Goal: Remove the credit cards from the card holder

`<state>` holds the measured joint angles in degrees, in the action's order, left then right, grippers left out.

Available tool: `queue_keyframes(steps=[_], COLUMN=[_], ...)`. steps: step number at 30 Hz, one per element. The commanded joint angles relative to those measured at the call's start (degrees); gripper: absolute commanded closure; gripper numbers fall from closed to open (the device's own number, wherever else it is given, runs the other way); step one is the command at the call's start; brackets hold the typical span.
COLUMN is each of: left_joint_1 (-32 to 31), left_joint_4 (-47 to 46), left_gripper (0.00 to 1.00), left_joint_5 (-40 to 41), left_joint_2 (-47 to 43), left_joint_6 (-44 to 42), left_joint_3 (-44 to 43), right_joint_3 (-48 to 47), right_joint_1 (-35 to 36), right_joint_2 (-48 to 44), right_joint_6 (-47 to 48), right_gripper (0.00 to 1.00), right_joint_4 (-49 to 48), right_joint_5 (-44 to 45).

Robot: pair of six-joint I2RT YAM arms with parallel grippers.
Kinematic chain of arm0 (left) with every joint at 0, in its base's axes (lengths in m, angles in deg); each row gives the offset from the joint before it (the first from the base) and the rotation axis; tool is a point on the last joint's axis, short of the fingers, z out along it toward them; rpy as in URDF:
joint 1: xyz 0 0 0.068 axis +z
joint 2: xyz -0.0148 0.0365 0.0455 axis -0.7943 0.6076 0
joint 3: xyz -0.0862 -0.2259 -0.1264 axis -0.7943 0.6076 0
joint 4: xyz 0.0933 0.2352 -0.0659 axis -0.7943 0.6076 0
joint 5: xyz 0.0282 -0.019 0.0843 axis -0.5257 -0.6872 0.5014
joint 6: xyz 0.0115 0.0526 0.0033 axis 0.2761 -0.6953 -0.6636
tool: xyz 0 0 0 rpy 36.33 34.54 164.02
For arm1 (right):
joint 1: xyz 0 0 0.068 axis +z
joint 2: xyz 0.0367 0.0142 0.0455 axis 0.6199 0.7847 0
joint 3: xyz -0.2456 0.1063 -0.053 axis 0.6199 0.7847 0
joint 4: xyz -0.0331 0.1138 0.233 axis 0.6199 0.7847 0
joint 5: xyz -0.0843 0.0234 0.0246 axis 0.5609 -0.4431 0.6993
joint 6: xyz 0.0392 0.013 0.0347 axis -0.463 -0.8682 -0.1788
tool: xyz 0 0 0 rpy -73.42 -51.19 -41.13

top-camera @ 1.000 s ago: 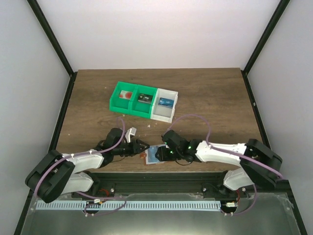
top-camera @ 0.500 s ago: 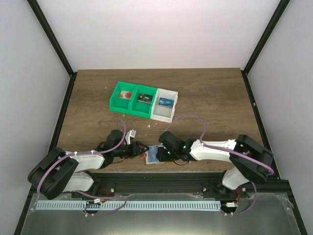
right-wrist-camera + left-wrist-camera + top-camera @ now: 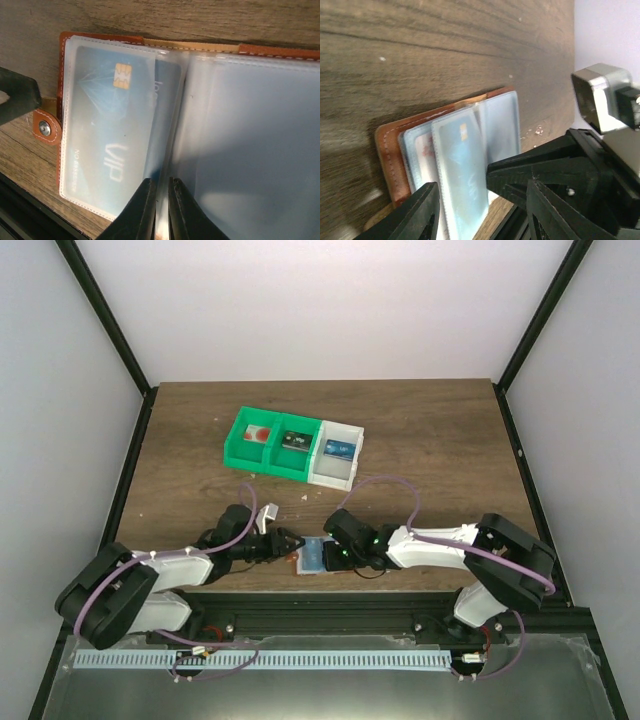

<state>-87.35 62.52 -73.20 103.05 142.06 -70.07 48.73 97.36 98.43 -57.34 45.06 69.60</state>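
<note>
The card holder (image 3: 303, 561) lies open near the table's front edge, reddish-brown leather (image 3: 60, 75) with clear pale blue sleeves. A blue card (image 3: 107, 130) marked VIP sits in the left sleeve. A whitish-pink card (image 3: 422, 155) shows in a sleeve behind the blue one (image 3: 462, 170). My right gripper (image 3: 161, 182) is shut on a sleeve's edge at the centre fold; in the top view it (image 3: 335, 554) is over the holder. My left gripper (image 3: 481, 192) is open at the holder's left end, which lies between its fingers (image 3: 417, 215); it shows in the top view (image 3: 291, 542).
A green-and-white three-compartment bin (image 3: 352, 453) stands behind, each compartment holding a small item. A small white camera sits on my left wrist. The black front rail (image 3: 320, 600) runs just below the holder. Small crumbs (image 3: 538, 131) dot the wood.
My left gripper has stayed at the holder's left end. My right arm's elbow has swung left while its gripper stays on the holder.
</note>
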Motion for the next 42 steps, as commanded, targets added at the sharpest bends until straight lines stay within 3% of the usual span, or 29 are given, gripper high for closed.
queue_keyframes(steps=[1,6,22,42], left_joint_1=[-0.2,-0.2,-1.2,-3.9], left_joint_4=[1.0,4.7,-4.0,-7.2], left_gripper=[0.50,0.50,0.50,0.50], left_joint_5=[0.1,2.1,-2.3,-2.3], left_joint_2=[-2.7,-4.7,3.4,5.5], left_joint_6=[-0.4,-1.5,1.5,4.2], left_joint_3=[-2.0,-3.6,-3.9,-4.5], right_joint_3=[0.8,1.7,3.3,4.6], right_joint_1=[0.5,0.5,0.5,0.5], right_joint_2=[0.8,0.6,1.0,1.5], right_joint_6=[-0.4,-0.8,-0.8,-1.0], right_gripper=[0.91,0.93,0.93,0.94], right_joint_4=[-1.0,-2.1,-4.0,-6.2], right_joint_5=[0.9,0.9,0.6,-0.2])
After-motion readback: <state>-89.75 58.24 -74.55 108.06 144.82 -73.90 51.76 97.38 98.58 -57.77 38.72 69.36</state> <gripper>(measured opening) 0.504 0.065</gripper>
